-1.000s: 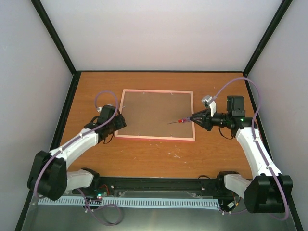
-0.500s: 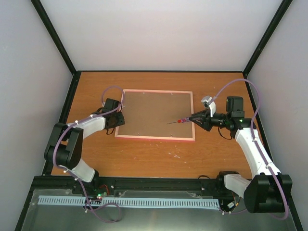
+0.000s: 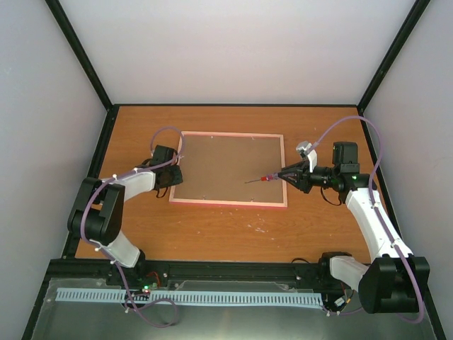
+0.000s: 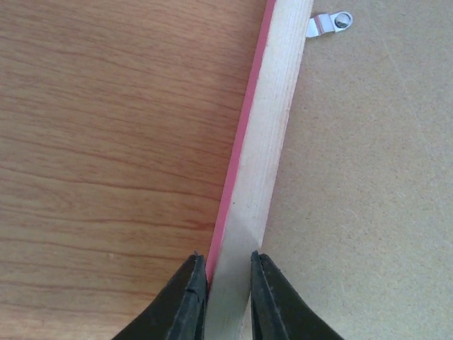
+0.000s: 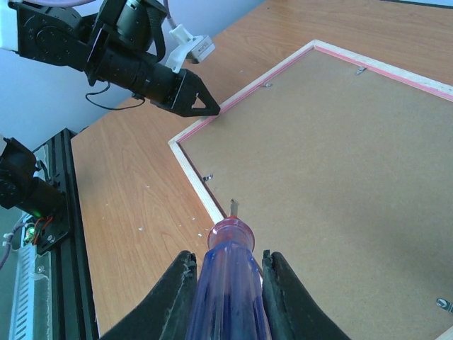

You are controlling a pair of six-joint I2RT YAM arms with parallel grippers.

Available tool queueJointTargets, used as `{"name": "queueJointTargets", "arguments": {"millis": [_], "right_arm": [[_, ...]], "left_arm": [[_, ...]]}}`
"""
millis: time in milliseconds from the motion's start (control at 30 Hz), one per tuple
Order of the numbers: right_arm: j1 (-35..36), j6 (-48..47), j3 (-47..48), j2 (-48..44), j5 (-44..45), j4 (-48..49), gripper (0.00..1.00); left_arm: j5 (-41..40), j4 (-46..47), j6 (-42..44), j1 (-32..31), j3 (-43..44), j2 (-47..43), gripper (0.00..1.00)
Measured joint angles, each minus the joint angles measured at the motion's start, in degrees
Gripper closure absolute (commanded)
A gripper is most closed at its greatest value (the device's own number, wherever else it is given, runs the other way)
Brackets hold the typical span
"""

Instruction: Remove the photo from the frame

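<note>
Start at your right gripper [image 5: 227, 256]: its two fingers are clamped on the clear handle of the screwdriver [image 5: 230, 283], one each side, so the tool is secure. A short bit of the blade shows past the handle's end in the wrist view.

This looks like the tab-turning step. Bring the blade in low and push the tab sideways off the backing board [image 5: 340, 163] rather than prying down, because a steep blade could gouge the board. A tab [image 5: 207, 178] sits a little left of the tip, and more lie farther ahead along the far rails.

Your left gripper [image 4: 228, 261] is drawn in around the frame's pale wooden rail. One finger is against the pink outer edge on the table [image 4: 106, 142] side, and the other is against the inner edge beside the board. The grip looks snug. Hold it firm so the frame cannot slide when the screwdriver pushes. A tab [image 4: 330, 23] lies well ahead of these fingers, to the right of the rail.

The photo cannot be seen. I judge that it lies under the board, below both sets of fingers, and it will only come free once every tab is turned aside and the board is lifted.
</note>
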Motion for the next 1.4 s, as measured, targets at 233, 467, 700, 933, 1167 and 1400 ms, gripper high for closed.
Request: {"name": "queueJointTargets", "arguments": {"millis": [233, 467, 700, 933, 1167, 1400], "right_arm": [[0.0, 0.0, 0.0, 0.1, 0.0, 0.0, 0.97], [0.0, 0.0, 0.0, 0.7, 0.1, 0.0, 0.97], [0.0, 0.0, 0.0, 0.9, 0.2, 0.0, 0.97], [0.0, -0.3, 0.0, 0.9, 1.1, 0.0, 0.97], [0.1, -1.4, 0.0, 0.8, 2.2, -0.3, 0.97], [5.4, -2.2, 3.5, 0.7, 7.7, -1.6, 0.97]], "left_arm": [[1.5, 3.1, 0.9, 0.2, -1.5, 0.3, 0.70], [0.6, 4.1, 1.1, 0.2, -1.9, 0.6, 0.79], [1.9, 5.0, 4.3, -1.1, -2.3, 0.4, 0.90], [0.0, 6.6, 3.7, -6.9, -3.6, -0.1, 0.95], [-0.3, 6.7, 0.8, -14.5, -10.3, -6.9, 0.96], [1.9, 5.1, -3.3, -21.9, -15.7, -13.6, 0.96]]}}
